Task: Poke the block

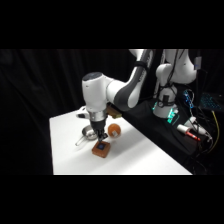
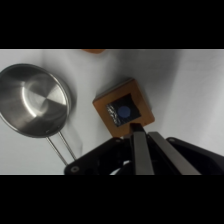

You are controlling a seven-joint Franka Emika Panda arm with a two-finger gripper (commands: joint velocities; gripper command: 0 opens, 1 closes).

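The arm [image 1: 122,90] is white, built of thick rounded segments with glossy shells, and a grey band shows at the joint where 2 segments meet. Its wrist ends in a domed white cap with a darker top. Below it sits a black collar, and from that the gripper [image 1: 101,134] continues as a slim dark piece. In the wrist view the gripper's [image 2: 142,131] linkage is matte black with a small round screw head, and 2 narrow flat fingers [image 2: 141,152] look grey and metallic.
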